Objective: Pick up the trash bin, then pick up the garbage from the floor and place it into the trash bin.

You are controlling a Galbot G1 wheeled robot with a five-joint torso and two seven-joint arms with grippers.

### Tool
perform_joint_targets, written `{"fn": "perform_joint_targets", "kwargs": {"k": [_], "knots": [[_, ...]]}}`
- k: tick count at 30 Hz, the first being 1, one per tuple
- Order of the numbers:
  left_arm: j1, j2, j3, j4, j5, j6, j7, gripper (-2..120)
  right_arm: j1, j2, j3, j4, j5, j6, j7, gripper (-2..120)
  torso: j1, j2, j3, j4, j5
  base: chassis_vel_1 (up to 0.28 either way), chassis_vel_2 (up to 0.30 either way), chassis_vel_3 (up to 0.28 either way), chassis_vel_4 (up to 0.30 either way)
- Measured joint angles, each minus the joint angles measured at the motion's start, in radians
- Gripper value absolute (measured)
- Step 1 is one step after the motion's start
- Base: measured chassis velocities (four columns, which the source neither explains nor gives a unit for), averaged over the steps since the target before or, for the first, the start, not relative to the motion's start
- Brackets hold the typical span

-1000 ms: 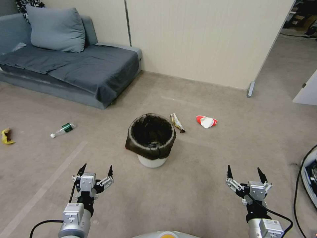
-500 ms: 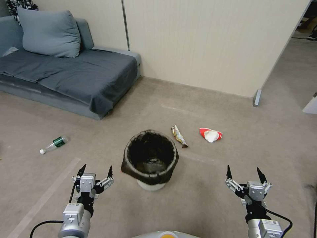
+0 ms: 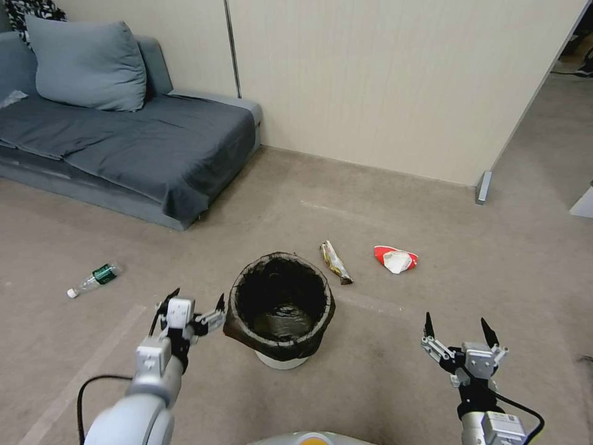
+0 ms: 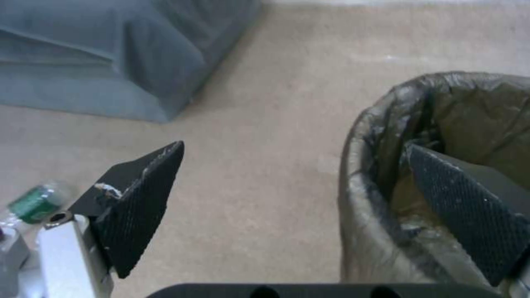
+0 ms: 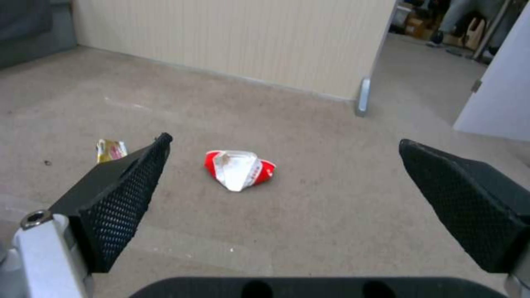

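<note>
As the left gripper (image 3: 196,307) nears the rim spread | trash bin (image 3: 281,307): likely light, liner slippery; pinch rim | right gripper (image 3: 458,327) spread, idle

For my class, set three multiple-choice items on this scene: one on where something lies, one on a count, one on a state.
1. Where does the plastic bottle lie?
A. on the sofa
B. on the floor, on the robot's left of the trash bin
C. inside the bin

2. How many pieces of litter lie on the floor on the robot's right of the bin?
A. none
B. two
C. five

3. How is the left hand?
A. open beside the bin's rim
B. shut on the bottle
C. shut on the bin

Answers: B, it lies on the floor left of the trash bin; B, the slim wrapper and red-and-white wrapper; A, the left hand stands open at the rim.
</note>
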Motion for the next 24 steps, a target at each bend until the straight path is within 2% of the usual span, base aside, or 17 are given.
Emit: {"fn": "perform_joint_targets", "kwargs": {"k": [2,7,9,14,17,24], "knots": [[-0.059,-0.001,0.022,0.025,0.006,0.055,0.012,100,0.005,0.0,-0.001,0.0,0.01,-0.014,0.006,100,0.0,0.0,0.0,0.0001,0.0,0.0,0.0,0.0,0.0],[-0.125,-0.002,0.052,0.067,0.009,0.11,0.016,100,0.011,0.0,-0.004,-0.006,0.011,-0.019,0.011,100,0.0,0.0,0.0,0.0,-0.0001,0.0,0.0,0.0,0.0],[-0.18,-0.002,0.092,0.108,0.01,0.144,0.016,100,0.013,0.0,-0.004,-0.016,0.013,-0.023,0.017,100,0.0,0.0,0.0,0.0,0.0,0.0,0.0,0.0,0.0],[-0.224,-0.008,0.132,0.152,0.018,0.155,0.013,100,0.015,0.0,-0.004,-0.017,0.031,-0.032,0.027,100,0.0,0.0,0.0,0.0,-0.0001,0.0,0.0,0.0,0.0],[-0.289,-0.017,0.17,0.219,0.027,0.16,-0.001,100,0.024,0.0,-0.002,-0.023,0.036,-0.04,0.031,100,0.0,0.0,0.0,0.0,-0.0002,0.0,0.0,0.0,0.0],[-0.381,-0.028,0.204,0.318,0.036,0.161,-0.02,100,0.03,0.0,0.0,-0.039,0.036,-0.041,0.042,100,0.0,0.0,0.0,-0.0001,0.0,0.0,0.0,0.0,0.0]]}}
